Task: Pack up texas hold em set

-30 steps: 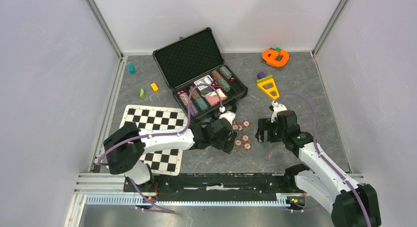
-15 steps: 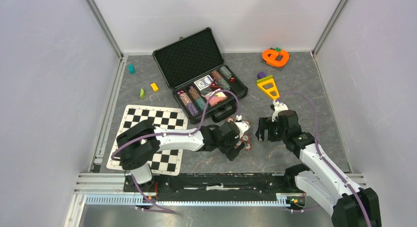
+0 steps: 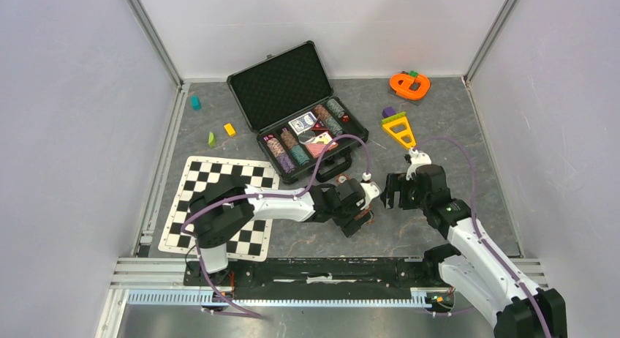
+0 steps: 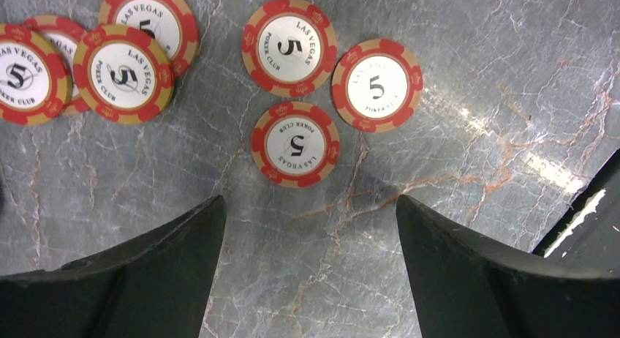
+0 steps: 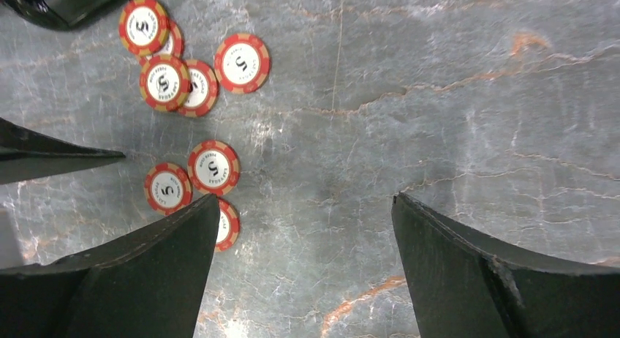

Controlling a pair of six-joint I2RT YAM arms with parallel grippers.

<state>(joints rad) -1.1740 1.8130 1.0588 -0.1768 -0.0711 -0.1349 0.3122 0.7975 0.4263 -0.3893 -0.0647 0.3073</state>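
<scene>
The briefcase (image 3: pixel 280 85) sits open at the far middle of the worktop (image 3: pixel 439 140). Its long axis runs on a diagonal, from near-left to far-right in the top view. The foam-lined lid stands up on the far-left side and the handle (image 3: pixel 330 165) faces near-right, toward my arms. Inside the base lie rows of chip stacks (image 3: pixel 287 149) and a card deck (image 3: pixel 303 123).

The loose poker chips (image 4: pixel 295 143) lie flat on the grey worktop just in front of the case, between my two hands. From above I can make out only a few of them (image 3: pixel 341 179), because my left hand (image 3: pixel 358 205) covers the rest. The wrist cameras show what that view hides. Under my left hand (image 4: pixel 311 206) there is a trio of red-and-white chips marked 5, and more overlap at the upper left. My right hand (image 5: pixel 303 203) looks down on bare stone, with the chips (image 5: pixel 213 167) scattered off to one side and one half hidden behind a finger (image 5: pixel 146 279).

Both hands are spread wide and hold nothing. My right hand (image 3: pixel 398 192) hangs just beside the left.

Further out, a checkered mat (image 3: pixel 227 178) lies at near left. An orange toy (image 3: pixel 409 84) and a yellow toy (image 3: pixel 399 129) lie at far right.
</scene>
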